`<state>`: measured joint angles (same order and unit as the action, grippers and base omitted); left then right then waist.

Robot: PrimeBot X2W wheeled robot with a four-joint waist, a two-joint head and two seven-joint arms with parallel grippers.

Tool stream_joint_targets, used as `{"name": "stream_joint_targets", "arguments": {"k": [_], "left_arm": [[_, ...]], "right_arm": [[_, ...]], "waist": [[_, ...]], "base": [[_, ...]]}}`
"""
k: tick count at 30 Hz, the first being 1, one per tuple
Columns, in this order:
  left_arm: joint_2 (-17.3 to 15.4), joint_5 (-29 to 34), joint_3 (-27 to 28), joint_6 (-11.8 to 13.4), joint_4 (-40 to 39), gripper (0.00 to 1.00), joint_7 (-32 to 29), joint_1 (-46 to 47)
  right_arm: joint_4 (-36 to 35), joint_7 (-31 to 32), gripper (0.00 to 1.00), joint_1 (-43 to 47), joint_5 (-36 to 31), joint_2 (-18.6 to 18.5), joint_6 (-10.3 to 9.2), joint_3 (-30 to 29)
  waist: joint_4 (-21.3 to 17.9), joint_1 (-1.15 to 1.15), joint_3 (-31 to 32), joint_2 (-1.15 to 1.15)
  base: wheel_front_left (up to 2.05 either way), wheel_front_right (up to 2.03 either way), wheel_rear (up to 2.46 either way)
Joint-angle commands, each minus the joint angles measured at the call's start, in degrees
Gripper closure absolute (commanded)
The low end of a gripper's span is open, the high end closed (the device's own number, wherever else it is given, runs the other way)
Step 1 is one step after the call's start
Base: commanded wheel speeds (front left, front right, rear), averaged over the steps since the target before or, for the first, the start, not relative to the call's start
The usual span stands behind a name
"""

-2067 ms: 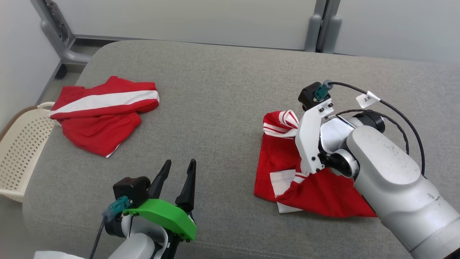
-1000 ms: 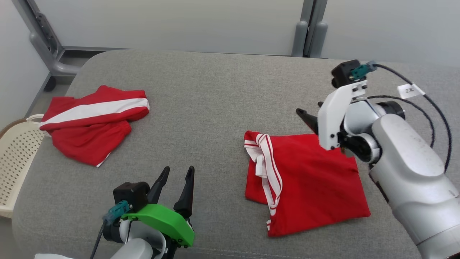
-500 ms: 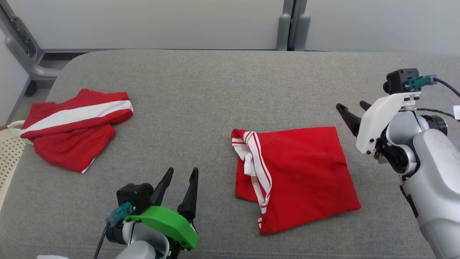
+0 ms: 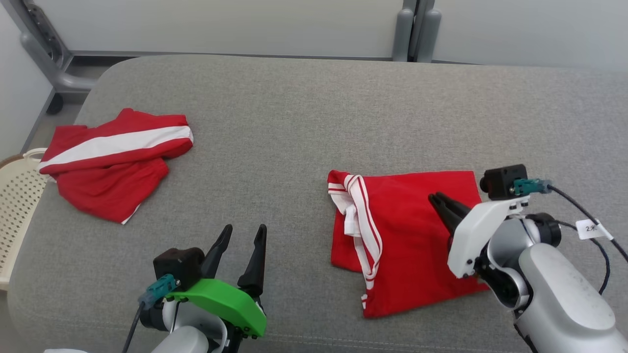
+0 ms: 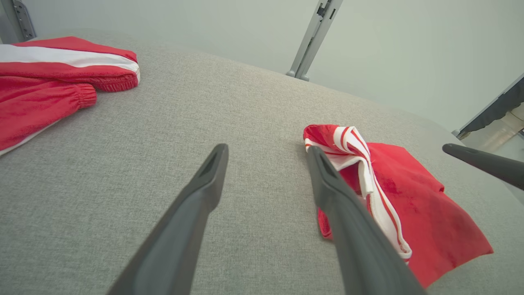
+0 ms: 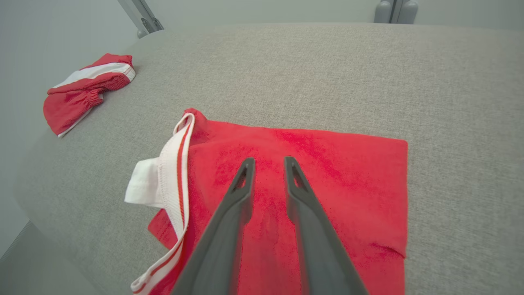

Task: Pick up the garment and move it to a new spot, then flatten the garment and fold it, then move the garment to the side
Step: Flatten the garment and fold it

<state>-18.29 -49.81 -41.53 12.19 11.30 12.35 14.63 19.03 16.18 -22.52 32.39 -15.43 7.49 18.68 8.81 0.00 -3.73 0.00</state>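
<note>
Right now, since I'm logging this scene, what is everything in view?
cushion: one, grey, under both garments.
folded garment: one, red with white stripes, right of centre on the cushion.
second garment: one, red with white band, crumpled at the cushion's left.
basket: one, cream, perforated, beside the cushion's left edge.
posts: two, grey, side by side behind the cushion.
left end effector: one, dark fingers, green bracket, open over bare cushion.
right end effector: one, dark fingers, white bracket, narrowly open over the folded garment.
</note>
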Motion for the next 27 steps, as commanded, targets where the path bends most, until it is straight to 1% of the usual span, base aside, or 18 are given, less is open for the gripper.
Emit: {"name": "stream_joint_targets", "arguments": {"k": [1, 7, 15, 22, 27], "left_arm": [[-0.20, 0.26, 0.13, 0.37, -0.32, 0.00, 0.29, -0.46], [0.09, 0.41, 0.15, 0.34, -0.60, 0.00, 0.40, 0.57], [0.23, 0.45, 0.44, 0.14, -0.31, 0.00, 0.68, 1.29], [0.32, 0.35, 0.69, 0.05, -0.11, 0.00, 0.97, 1.54], [0.36, 0.10, 0.91, -0.04, 0.17, 0.00, 1.07, 1.59]], "right_arm": [[0.35, -1.25, 1.00, 1.30, 0.24, -0.04, 0.00, 1.10], [4.88, -4.43, 1.00, 3.05, 1.09, 0.50, 0.00, 5.21], [12.55, -7.75, 1.00, -0.39, 3.14, 2.34, 0.00, 10.67], [16.93, -9.93, 1.00, -5.22, 5.21, 4.66, 0.00, 16.63], [18.54, -11.54, 1.00, -8.29, 7.57, 6.51, 0.00, 21.43]], "waist": [[0.95, 0.00, -0.66, 0.00], [3.61, 0.00, -2.11, 0.00], [6.48, 0.00, -3.35, 0.00], [7.57, 0.00, -3.85, 0.00], [7.56, 0.00, -4.00, 0.00]], "base": [[0.00, 0.00, 0.00], [0.00, 0.00, 0.00], [0.00, 0.00, 0.00], [0.00, 0.00, 0.00], [0.00, 0.00, 0.00]]}}
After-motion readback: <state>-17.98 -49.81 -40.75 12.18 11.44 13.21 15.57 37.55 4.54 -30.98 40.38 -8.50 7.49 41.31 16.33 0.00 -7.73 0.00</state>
